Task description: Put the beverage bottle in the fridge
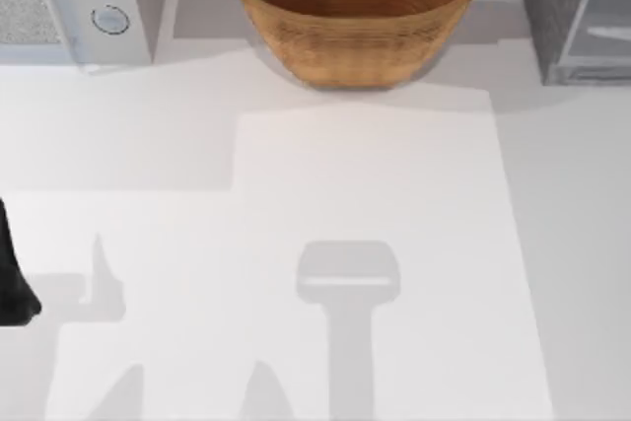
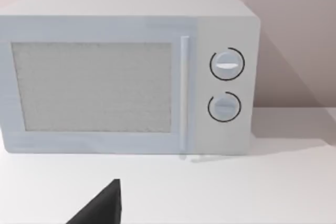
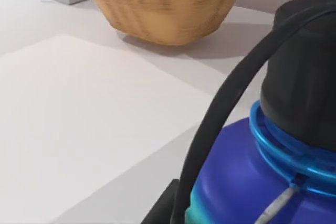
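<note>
the woven basket [image 1: 357, 12] stands at the far middle of the white tabletop [image 1: 375, 194] and serves as the landmark. to the basket's right, at the far right corner, is the fridge [image 1: 577, 12], a grey box with a speckled side and a pale glassy panel. to the basket's left, at the far left corner, sits a light-grey microwave [image 1: 74, 2] with two round knobs; in the left wrist view the microwave [image 2: 126, 74] faces the camera with its door closed.

the left arm [image 1: 12, 278] is a dark shape at the tabletop's left edge, well in front of and left of the basket. a dark tip of the left end effector [image 2: 102, 205] shows in its wrist view, but i cannot tell whether it is released or clenched.

in the right wrist view the beverage bottle [image 3: 247, 182] is very close to the camera, with blue body, bright blue ring and dark top, and the basket [image 3: 163, 3] lies beyond it. a dark part of the right end effector [image 3: 163, 208] sits against the bottle; whether it is grasping the bottle cannot be told.
</note>
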